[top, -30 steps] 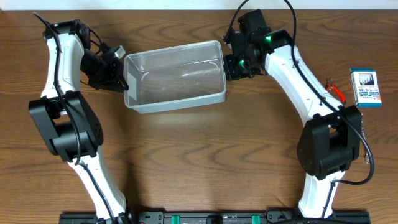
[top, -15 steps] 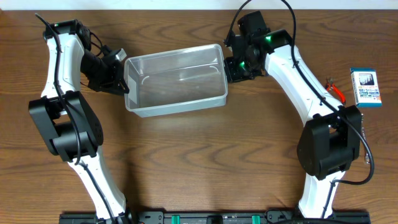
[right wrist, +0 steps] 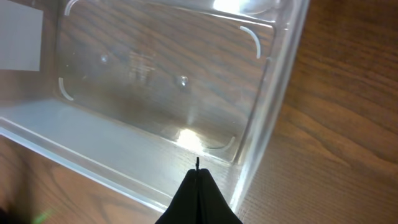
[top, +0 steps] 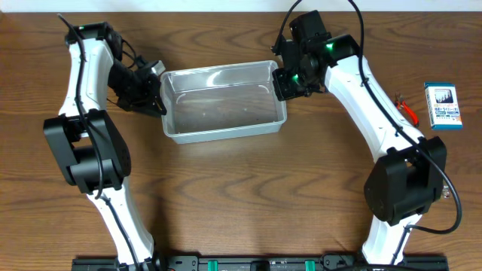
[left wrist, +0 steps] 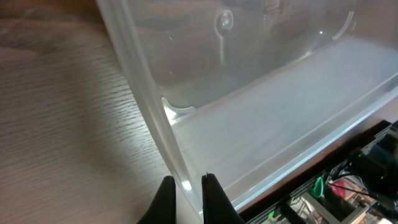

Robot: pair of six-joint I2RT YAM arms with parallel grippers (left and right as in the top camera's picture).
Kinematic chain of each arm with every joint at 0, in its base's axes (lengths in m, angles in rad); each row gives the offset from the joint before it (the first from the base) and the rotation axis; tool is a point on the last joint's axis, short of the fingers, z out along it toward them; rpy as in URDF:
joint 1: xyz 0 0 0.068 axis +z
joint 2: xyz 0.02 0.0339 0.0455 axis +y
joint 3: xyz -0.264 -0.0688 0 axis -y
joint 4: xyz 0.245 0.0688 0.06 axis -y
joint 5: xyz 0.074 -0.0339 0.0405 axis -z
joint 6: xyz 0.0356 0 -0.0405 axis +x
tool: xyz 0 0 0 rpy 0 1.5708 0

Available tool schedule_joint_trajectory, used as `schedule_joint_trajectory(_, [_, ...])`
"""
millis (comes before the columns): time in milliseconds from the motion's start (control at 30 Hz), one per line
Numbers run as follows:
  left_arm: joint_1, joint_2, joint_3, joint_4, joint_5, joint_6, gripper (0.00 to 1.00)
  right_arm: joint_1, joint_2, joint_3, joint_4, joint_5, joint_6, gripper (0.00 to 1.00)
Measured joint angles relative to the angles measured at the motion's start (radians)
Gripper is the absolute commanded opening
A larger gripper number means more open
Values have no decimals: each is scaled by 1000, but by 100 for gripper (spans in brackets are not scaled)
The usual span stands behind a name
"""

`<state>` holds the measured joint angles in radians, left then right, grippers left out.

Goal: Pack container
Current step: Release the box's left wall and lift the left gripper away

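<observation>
The clear plastic container (top: 224,105) lies on the wooden table between my two arms and holds nothing. My left gripper (top: 159,93) is at its left end. In the left wrist view (left wrist: 186,196) the two fingers are shut on the container's left rim (left wrist: 158,134), one on each side of the wall. My right gripper (top: 282,80) is at the container's right end near the far corner. In the right wrist view (right wrist: 198,177) its fingers are pressed together with no gap, over the near wall (right wrist: 118,165) beside a corner. I cannot tell if they touch it.
A small blue-and-white cardboard box (top: 443,106) lies at the far right of the table. A red-handled tool (top: 407,111) lies just left of it, partly under the right arm. Bare wood surrounds the container.
The container has slid to the right and turned to lie squarer to the table. My left gripper moved right with its rim. My right gripper stayed at the right end.
</observation>
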<state>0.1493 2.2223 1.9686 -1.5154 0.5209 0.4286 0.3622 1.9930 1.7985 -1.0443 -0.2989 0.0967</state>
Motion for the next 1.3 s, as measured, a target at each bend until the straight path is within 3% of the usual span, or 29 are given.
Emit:
schedule_joint_trajectory(400, [-34,0,0,-24,2,22,6,0,0,0,12,16,-2,1])
schedule_joint_trajectory(733, [-26,0,0,124,7,13,6,0,0,0,43,53,-11,1])
schedule_joint_trajectory(1300, [23,0,3,181,67,-10,6,0,0,0,39,58,-37,1])
